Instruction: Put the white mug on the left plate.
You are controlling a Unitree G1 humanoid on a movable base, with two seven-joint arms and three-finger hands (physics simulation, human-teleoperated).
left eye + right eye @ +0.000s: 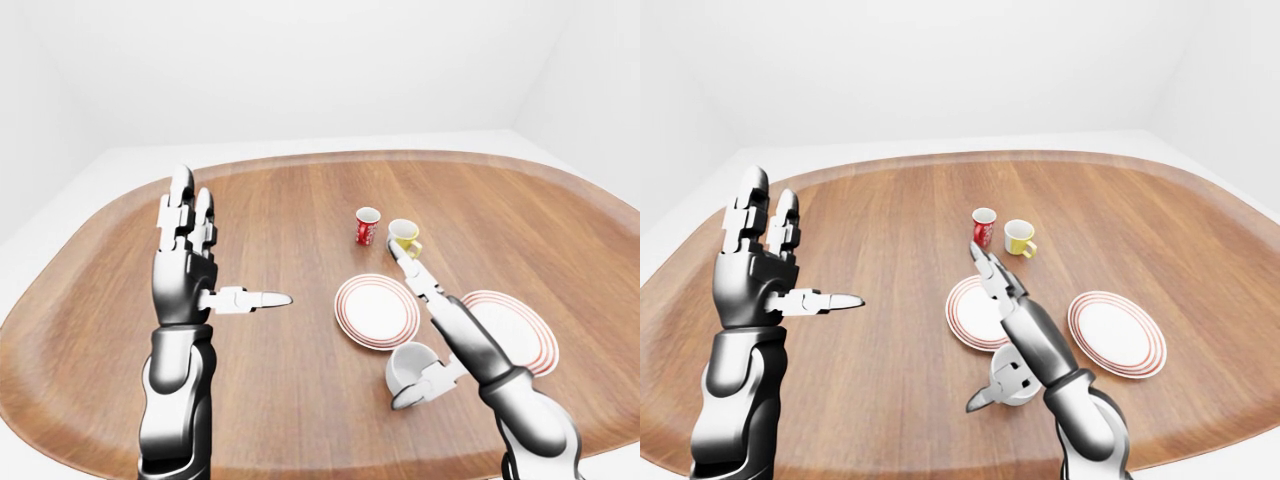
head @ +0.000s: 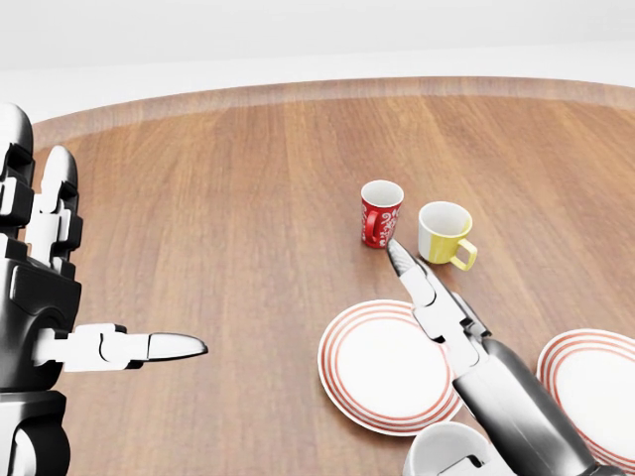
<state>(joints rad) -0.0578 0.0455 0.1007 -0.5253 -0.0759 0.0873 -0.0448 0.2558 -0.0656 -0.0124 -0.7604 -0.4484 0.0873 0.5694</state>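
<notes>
The white mug [image 1: 408, 366] sits on the wood table just below the left plate [image 1: 377, 311], which is white with red rings. My right hand [image 1: 425, 320] is open. Its long fingers [image 2: 429, 288] stretch flat over the left plate's right edge toward the red mug. Its thumb [image 1: 425, 388] lies against the white mug's lower right side, not closed round it. In the right-eye view this hand hides much of the mug. My left hand [image 1: 215, 265] is held up open at the left, far from the mug, with its thumb pointing right.
A red patterned mug [image 2: 381, 213] and a yellow mug [image 2: 444, 233] stand side by side above the left plate. A second ringed plate [image 2: 595, 382] lies to the right. The oval table's edge [image 1: 300, 160] curves round at the top.
</notes>
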